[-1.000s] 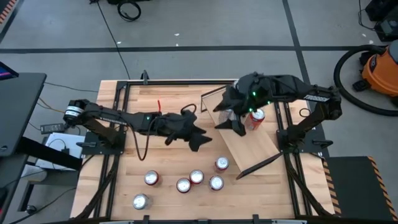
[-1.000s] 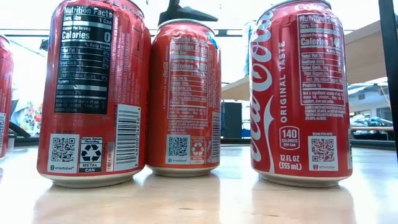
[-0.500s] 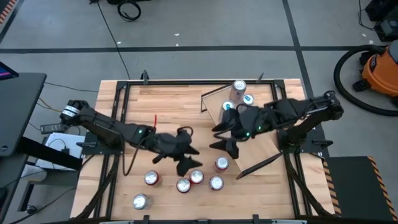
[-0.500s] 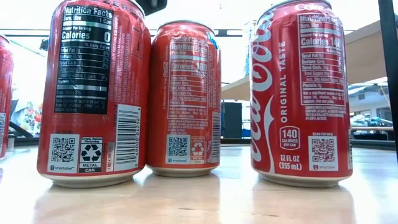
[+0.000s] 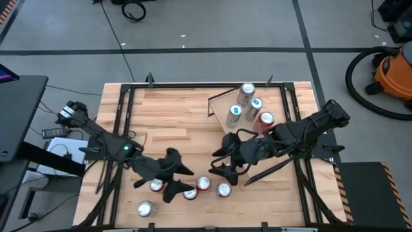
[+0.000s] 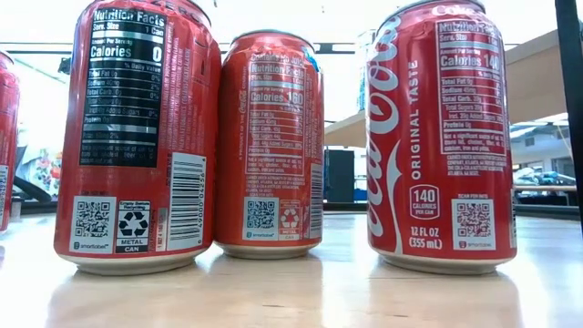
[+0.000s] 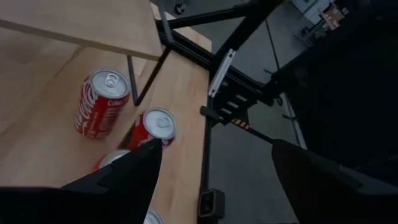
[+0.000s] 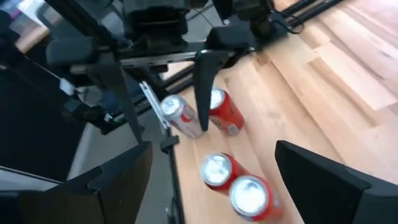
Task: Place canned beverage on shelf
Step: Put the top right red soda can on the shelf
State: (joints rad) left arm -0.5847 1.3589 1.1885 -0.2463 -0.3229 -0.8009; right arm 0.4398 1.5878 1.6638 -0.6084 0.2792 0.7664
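Hovering both grippers (image 5: 172,181) (image 5: 223,162) empty, jaws wide, over close-packed near cans (image 5: 204,183), risking toppling neighbours when descending.

overhead downward, level tabletop close-up, two wrist-mounted

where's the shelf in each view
high: shelf right of centre, angled.
low: likely the pale plank at upper right, behind the red cans.
left wrist: plank on a black leg, beyond the red cans.
right wrist: not in it.
shared landmark: the red cans.
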